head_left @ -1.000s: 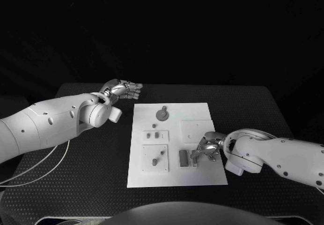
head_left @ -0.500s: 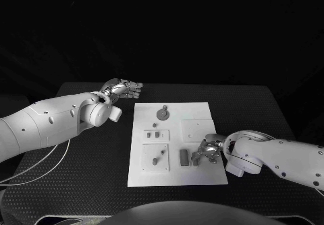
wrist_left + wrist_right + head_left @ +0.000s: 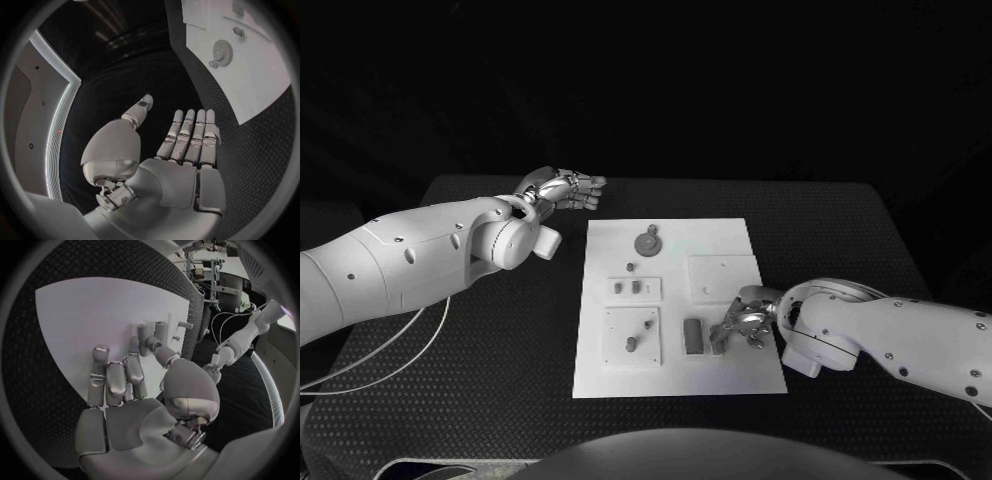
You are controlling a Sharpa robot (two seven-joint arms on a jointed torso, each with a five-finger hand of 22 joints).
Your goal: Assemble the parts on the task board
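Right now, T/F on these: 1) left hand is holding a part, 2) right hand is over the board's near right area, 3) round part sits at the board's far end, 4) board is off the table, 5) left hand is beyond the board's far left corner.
1) False. The left hand is open and holds nothing.
2) True. The right hand is over the task board, beside an upright grey part.
3) True. The round part lies near the far edge.
4) False. The board lies flat on the table.
5) True.
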